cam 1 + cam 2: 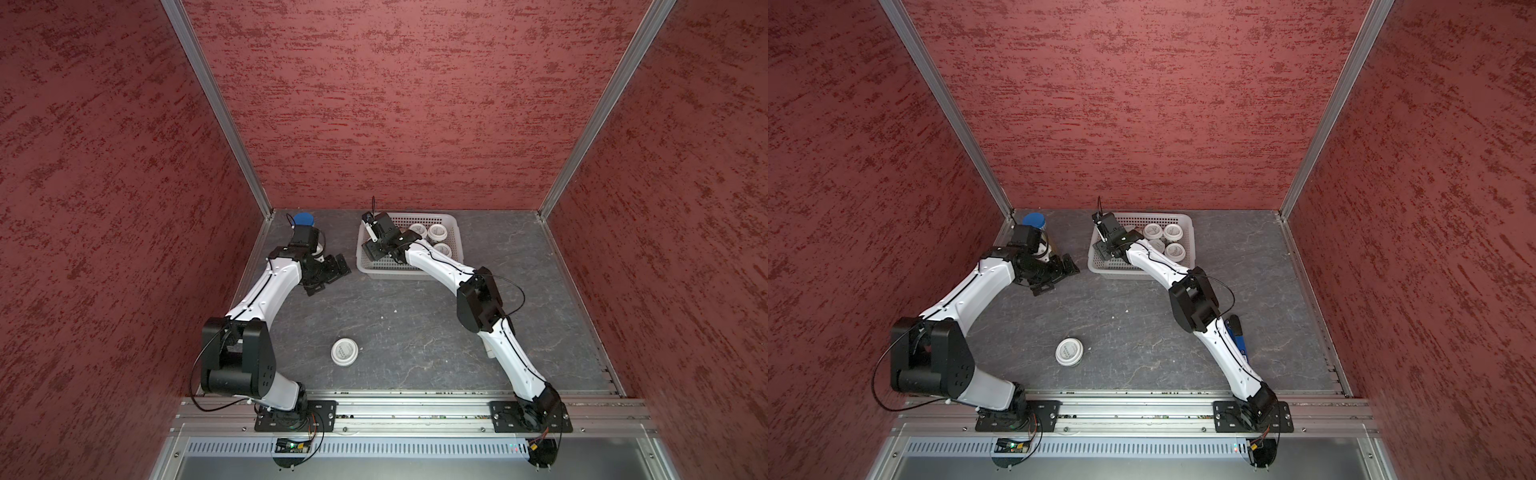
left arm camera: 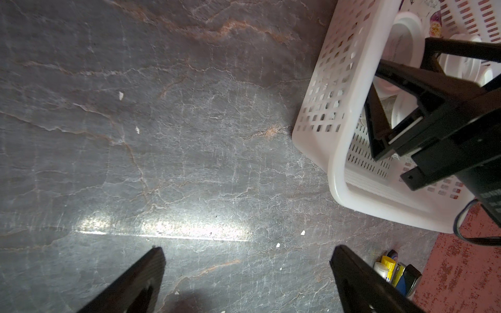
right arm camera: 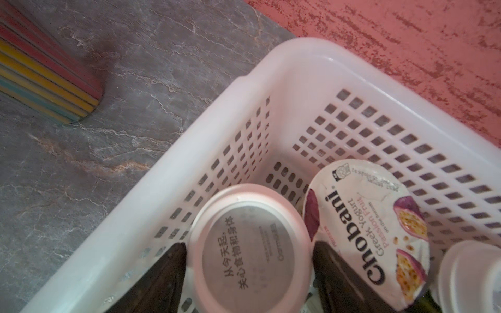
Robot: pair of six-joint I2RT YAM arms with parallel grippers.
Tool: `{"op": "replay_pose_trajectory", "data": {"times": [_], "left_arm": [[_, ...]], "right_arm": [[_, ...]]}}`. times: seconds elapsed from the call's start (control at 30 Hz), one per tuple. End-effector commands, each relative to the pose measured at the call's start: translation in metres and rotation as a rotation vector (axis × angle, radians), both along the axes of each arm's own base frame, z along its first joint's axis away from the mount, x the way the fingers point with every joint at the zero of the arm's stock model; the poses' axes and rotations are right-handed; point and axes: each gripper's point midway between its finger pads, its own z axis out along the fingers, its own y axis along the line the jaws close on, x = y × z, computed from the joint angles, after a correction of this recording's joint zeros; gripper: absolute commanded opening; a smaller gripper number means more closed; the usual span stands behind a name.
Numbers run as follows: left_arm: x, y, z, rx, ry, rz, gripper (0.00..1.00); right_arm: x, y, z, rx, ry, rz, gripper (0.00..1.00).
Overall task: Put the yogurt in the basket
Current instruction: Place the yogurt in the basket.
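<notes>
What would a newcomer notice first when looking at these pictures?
The pale perforated plastic basket at the far side of the dark veined table holds several white-lidded round yogurt cups. The right end effector reaches into it, fingers either side of one cup. Another white-lidded cup stands alone near the table's front edge.

One basket (image 1: 1104,270). Inside it, a top view shows four white-lidded cups (image 1: 1173,231). The right wrist view shows one Chobani cup (image 3: 366,235) beside two white-lidded ones, so the basket's full count cannot be told. One lone cup (image 1: 344,351) stands on the surface (image 1: 415,324). One blue-capped tube (image 1: 304,219). Two robot arms (image 1: 266,291).
</notes>
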Motion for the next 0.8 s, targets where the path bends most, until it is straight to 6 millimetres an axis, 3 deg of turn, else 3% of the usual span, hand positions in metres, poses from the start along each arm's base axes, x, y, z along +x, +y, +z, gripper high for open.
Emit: {"op": "replay_pose_trajectory", "data": {"times": [0.0,0.33,0.6,0.77], "left_arm": [[0.001,0.000,-0.003,-0.014,0.000,-0.002,1.00],[0.004,-0.002,0.001,-0.033,-0.012,0.002,1.00],[0.005,-0.002,0.012,-0.044,-0.045,0.002,1.00],[0.002,-0.003,0.017,-0.073,-0.056,0.014,1.00]], "right_arm": [[0.007,0.000,0.016,0.019,-0.035,0.000,0.81],[0.001,0.001,0.074,0.084,-0.093,0.026,0.86],[-0.007,-0.002,0.104,0.118,-0.105,0.037,0.88],[-0.033,-0.002,0.130,0.157,-0.086,0.083,0.88]]}}
